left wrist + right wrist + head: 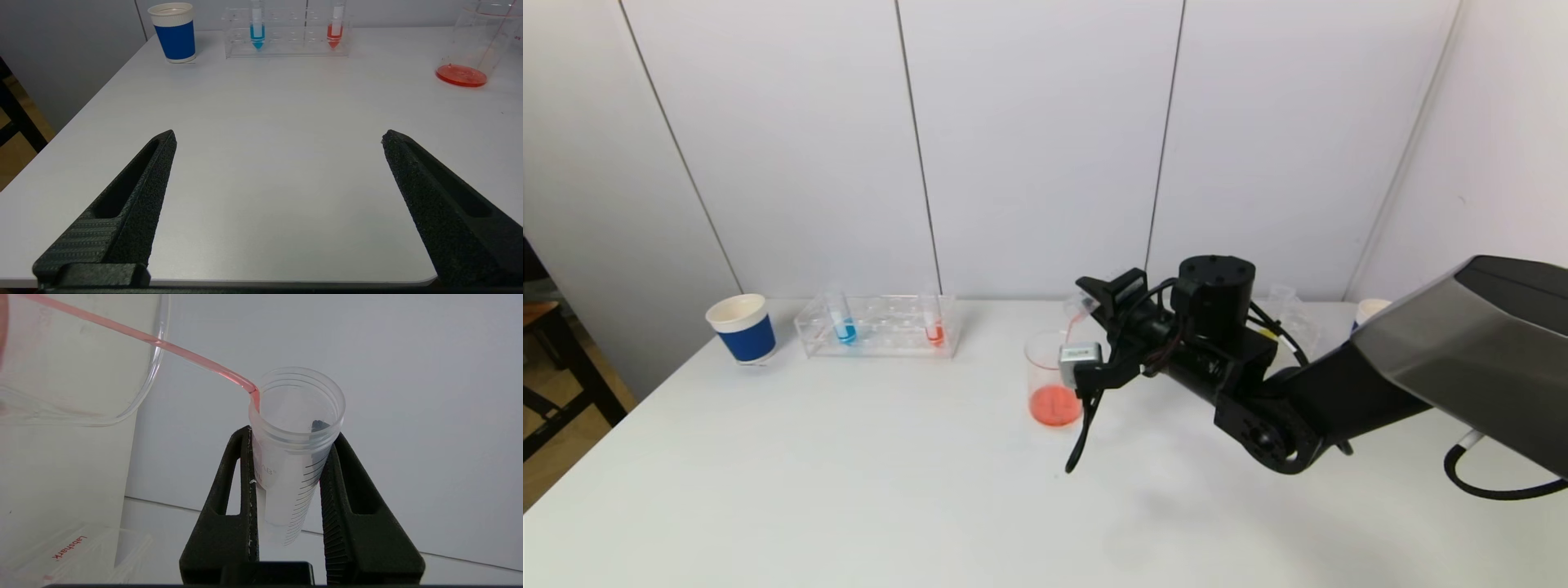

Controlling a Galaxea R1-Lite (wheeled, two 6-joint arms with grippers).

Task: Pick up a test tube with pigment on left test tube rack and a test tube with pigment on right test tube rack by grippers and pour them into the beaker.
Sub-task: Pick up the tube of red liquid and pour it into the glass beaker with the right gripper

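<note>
1. Nearest the head camera, the right arm reaches across the white worktop [849,490]; its right end effector [288,457] is clenched on a tilted clear test tube [292,457].
2. From the tube's lip, a thin red stream [163,345] runs into the beaker [1052,384], where red liquid pools at the bottom.
3. At the worktop's near edge, the left end effector [278,171] hovers released, fingers spread wide, holding nothing.
4. On the left test tube rack [878,327], a blue-filled tube [843,320] and a red-filled tube [934,322] stand upright, beside a blue paper cup [742,328].
</note>
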